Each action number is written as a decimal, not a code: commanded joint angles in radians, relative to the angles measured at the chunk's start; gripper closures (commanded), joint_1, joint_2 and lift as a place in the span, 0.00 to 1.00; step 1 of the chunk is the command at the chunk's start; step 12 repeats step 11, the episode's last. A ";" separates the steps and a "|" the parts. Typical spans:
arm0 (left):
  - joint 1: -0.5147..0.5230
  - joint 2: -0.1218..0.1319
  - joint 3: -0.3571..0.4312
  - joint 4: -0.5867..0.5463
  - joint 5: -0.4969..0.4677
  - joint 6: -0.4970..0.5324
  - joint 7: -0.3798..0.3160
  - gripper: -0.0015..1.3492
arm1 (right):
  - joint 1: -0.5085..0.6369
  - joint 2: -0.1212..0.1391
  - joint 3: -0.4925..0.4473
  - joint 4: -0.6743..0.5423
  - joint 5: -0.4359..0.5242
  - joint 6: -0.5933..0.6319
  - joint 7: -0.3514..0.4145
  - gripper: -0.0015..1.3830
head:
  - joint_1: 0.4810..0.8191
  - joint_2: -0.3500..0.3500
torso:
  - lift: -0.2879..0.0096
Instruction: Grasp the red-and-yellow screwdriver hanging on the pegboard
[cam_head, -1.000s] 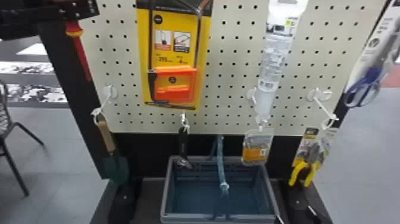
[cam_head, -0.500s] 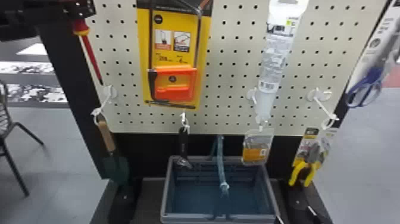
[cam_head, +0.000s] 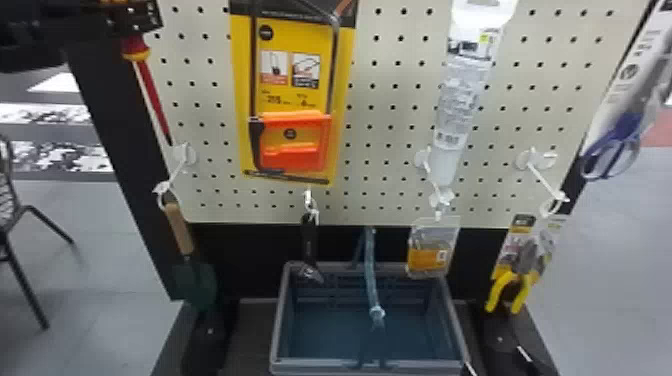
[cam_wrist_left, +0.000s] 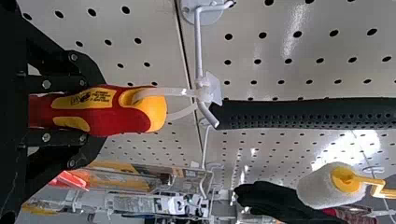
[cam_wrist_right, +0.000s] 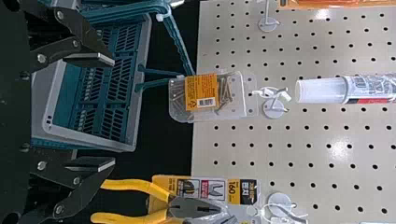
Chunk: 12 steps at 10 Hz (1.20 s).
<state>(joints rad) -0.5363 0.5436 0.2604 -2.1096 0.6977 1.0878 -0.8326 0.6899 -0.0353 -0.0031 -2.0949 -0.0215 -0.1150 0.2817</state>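
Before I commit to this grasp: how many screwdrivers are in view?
1. The red-and-yellow screwdriver is at the left of the pegboard, its handle inside the left gripper, a white tie linking it to a hook. Another may be hidden behind the left arm.

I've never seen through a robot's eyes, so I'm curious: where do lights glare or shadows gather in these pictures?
Left wrist view: a strong white glare on the pegboard near the paint roller, plus a fainter streak; right wrist view: softer pale patches on the same board; head view: the board looks fairly evenly lit, while the inside of the basket is dim.
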 joint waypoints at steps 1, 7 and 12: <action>0.000 -0.001 -0.003 0.000 0.000 -0.002 0.000 0.74 | 0.000 0.000 0.000 0.000 0.000 0.000 -0.001 0.37 | 0.20 0.50 | 0.63; -0.002 0.001 -0.007 0.000 -0.004 -0.009 0.000 0.74 | -0.002 0.000 0.000 0.002 0.002 0.000 -0.001 0.37 | 0.20 0.50 | 0.63; 0.002 0.001 -0.006 0.002 0.003 -0.014 -0.002 0.74 | -0.002 0.000 0.000 0.005 0.002 0.000 -0.001 0.37 | 0.20 0.50 | 0.63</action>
